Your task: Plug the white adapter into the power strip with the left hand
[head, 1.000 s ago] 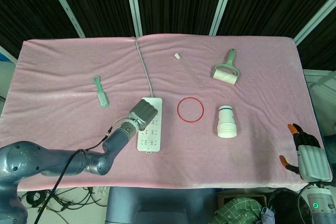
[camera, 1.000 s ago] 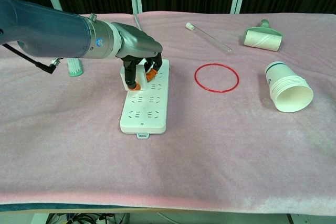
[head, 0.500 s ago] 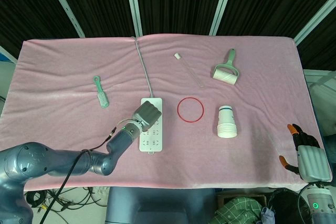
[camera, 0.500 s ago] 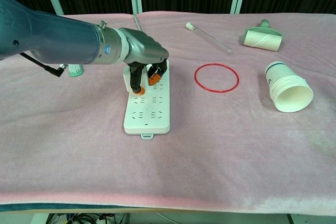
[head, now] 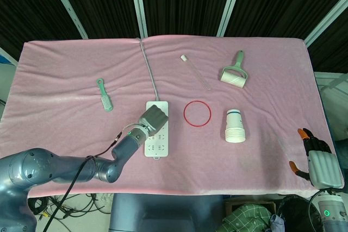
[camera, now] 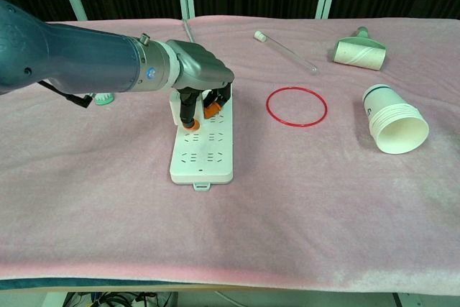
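I've got the left hand [camera: 200, 80] letting go of the white adapter [camera: 175, 108] in the power strip [camera: 203, 154]; release step, next I lift away.

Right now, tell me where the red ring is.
The thin red ring lies flat on the pink cloth near the table's middle in the head view, between the white power strip on its left and the white paper cup on its right.
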You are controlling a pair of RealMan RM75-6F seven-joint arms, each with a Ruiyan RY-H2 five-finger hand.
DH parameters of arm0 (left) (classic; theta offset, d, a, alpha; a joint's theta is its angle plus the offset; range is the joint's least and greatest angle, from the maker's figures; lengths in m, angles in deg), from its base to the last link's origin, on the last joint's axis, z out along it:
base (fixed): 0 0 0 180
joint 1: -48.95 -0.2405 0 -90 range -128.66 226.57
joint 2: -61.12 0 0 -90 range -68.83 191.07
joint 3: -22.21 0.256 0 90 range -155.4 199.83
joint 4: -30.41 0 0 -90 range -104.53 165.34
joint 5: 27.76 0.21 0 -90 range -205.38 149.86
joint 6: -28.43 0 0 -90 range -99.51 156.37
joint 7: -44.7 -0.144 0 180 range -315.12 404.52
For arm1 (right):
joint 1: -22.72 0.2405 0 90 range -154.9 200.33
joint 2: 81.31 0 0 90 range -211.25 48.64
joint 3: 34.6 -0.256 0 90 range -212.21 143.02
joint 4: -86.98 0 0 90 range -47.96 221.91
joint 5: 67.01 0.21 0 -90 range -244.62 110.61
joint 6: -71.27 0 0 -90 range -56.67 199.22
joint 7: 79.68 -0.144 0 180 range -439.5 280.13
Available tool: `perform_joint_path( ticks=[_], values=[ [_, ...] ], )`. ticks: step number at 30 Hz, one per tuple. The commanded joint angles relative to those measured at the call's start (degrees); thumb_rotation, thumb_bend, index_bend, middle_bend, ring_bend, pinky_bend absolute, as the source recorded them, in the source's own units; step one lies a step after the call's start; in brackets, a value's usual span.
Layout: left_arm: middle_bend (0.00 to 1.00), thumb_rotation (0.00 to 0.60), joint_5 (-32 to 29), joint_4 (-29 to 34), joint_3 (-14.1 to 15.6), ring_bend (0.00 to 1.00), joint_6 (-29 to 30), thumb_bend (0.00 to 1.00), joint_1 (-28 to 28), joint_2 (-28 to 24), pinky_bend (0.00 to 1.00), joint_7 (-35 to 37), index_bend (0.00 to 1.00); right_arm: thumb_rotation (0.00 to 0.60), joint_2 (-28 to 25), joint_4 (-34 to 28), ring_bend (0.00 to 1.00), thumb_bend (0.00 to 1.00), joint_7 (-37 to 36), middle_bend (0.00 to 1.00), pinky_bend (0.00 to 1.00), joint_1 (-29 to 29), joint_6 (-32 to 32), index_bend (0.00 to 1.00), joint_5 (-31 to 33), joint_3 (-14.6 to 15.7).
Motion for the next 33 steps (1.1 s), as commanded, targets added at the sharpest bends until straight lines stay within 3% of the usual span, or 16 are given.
perform_joint_path(
  ticks=[1, 4, 7, 13, 20, 26, 29, 33],
  values=[
    [0.34, 0.600, -0.3, 1.2, -0.4, 0.24, 1.9, 0.21, -0.5, -0.6, 0.47, -0.2, 0.29, 0.600, 0.0, 0.0, 0.17, 0.19, 0.1, 0.07, 0.18, 0.0, 0.0, 0.10, 0.0, 0.0],
    [0.18, 0.600, -2.3, 2.3, -0.6, 0.08, 3.3, 0.13, -0.5, -1.2, 0.32, -1.3, 0.19, 0.600, 0.0, 0.0, 0.17, 0.19, 0.1, 0.07, 0.19, 0.0, 0.0, 0.10, 0.0, 0.0],
    [0.11, 0.600, -4.6, 3.7, -1.0, 0.01, 5.3, 0.10, -0.3, -1.7, 0.25, -2.5, 0.15, 0.600, 0.0, -0.1, 0.17, 0.19, 0.2, 0.07, 0.19, 0.0, 0.0, 0.10, 0.0, 0.0],
    [0.08, 0.600, -7.3, 8.3, -3.0, 0.00, 9.4, 0.09, -0.1, -4.4, 0.15, -3.8, 0.14, 0.600, 0.0, 0.0, 0.17, 0.19, 0.2, 0.07, 0.19, 0.1, -0.2, 0.10, 0.1, 0.0],
    [0.08, 0.600, -7.0, 18.5, -4.5, 0.00, 14.2, 0.09, -1.1, -13.0, 0.11, -3.6, 0.14, 0.600, 0.1, 0.0, 0.17, 0.19, 0.3, 0.07, 0.19, 0.1, -0.2, 0.10, 0.4, 0.0],
    [0.08, 0.600, 1.3, 33.8, -3.8, 0.00, 25.1, 0.09, -7.4, -25.6, 0.13, 2.0, 0.12, 0.600, 0.1, -0.1, 0.17, 0.19, 0.8, 0.07, 0.19, 0.0, 0.0, 0.10, 0.7, -0.1],
    [0.07, 0.600, 9.3, 42.9, -0.4, 0.00, 31.2, 0.09, -14.2, -33.0, 0.13, 7.5, 0.12, 0.600, 0.1, 0.0, 0.17, 0.19, 1.0, 0.07, 0.18, 0.0, 0.2, 0.10, 0.8, -0.3],
    [0.06, 0.600, 21.5, 48.7, 6.7, 0.00, 36.2, 0.09, -23.4, -40.3, 0.13, 13.0, 0.11, 0.600, 0.1, 0.1, 0.17, 0.19, 1.3, 0.07, 0.18, -0.1, 0.6, 0.10, 0.9, -0.4]
  ],
)
